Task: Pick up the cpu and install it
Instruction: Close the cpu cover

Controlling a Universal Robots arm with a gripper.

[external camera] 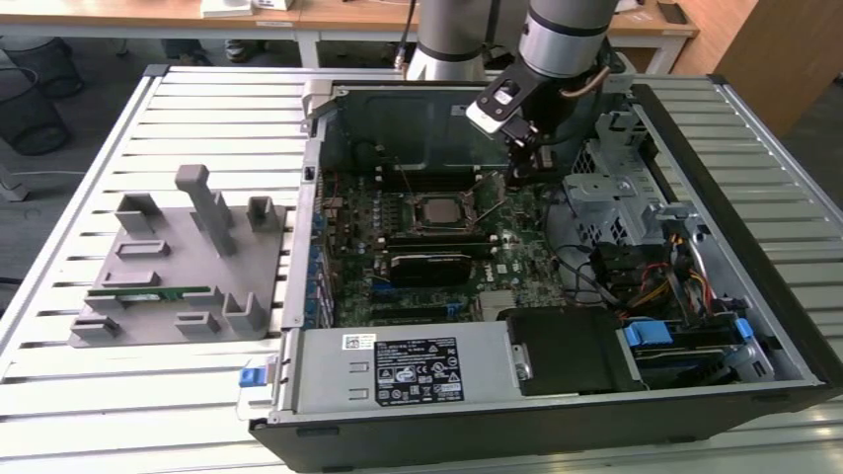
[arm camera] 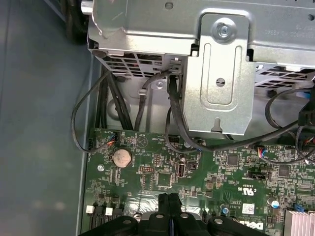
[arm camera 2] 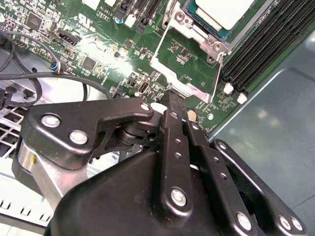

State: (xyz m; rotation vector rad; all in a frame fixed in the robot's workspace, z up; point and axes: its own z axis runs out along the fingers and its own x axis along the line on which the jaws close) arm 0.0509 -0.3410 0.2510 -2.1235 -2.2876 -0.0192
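Power supply (external camera: 395, 370) noted at near wall of open computer case (external camera: 777, 296), set on slatted counter (external camera: 197, 128). Cpu (external camera: 435, 210) seen lying in motherboard socket, mid-case; in second wrist view, retention frame (arm camera 2: 184, 66) swung open beside it. End effector (external camera: 523, 176) positioned just beyond, toward exterior view's right, close above motherboard (arm camera: 206, 167). Fingers (arm camera: 164, 204) pressed together, nothing gripped.

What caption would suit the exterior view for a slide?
Gripper poised over the motherboard, beside the cpu, inside the open computer case.
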